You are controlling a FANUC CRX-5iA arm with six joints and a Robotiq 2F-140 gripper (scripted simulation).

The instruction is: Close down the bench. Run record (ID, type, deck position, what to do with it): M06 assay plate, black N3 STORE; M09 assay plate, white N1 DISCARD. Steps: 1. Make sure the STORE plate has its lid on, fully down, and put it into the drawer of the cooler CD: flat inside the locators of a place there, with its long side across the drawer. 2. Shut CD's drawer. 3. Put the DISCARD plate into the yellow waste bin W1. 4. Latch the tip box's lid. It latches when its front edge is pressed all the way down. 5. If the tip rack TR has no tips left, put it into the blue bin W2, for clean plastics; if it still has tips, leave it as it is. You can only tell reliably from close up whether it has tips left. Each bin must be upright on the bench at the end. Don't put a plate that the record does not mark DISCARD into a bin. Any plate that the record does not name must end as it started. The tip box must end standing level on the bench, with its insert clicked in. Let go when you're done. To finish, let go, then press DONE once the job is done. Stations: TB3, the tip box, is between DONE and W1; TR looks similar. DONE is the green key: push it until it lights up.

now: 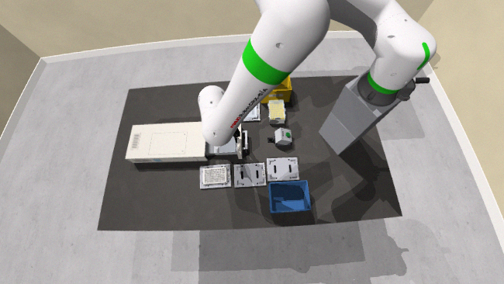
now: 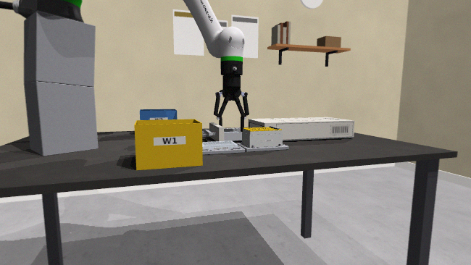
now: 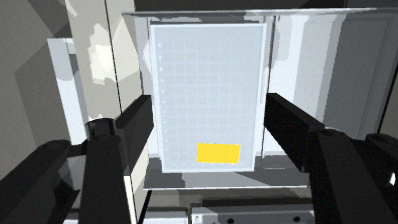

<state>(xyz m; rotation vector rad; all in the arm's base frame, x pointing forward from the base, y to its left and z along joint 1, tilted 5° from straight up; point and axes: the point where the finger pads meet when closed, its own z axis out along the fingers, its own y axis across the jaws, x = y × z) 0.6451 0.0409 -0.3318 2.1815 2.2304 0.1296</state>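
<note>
In the wrist view a lidded assay plate (image 3: 207,97) with a yellow label lies flat in the open drawer (image 1: 222,148) of the cooler CD (image 1: 167,141). My gripper (image 3: 208,110) hangs straight above it, open, with a finger beside each long side of the plate and a thin gap at each. From the side, the gripper (image 2: 230,121) has its fingertips down at the drawer. A white plate (image 1: 213,175) sits on the leftmost front nest. The tip box (image 1: 277,110) shows yellow tips; the green DONE key (image 1: 287,134) stands in front of it.
The yellow bin W1 (image 1: 280,91) stands behind the tip box and the blue bin W2 (image 1: 290,196) at the front, both upright. Two front nests (image 1: 250,174) (image 1: 282,168) are empty. A flat pale rack or plate (image 1: 252,112) lies partly under my arm.
</note>
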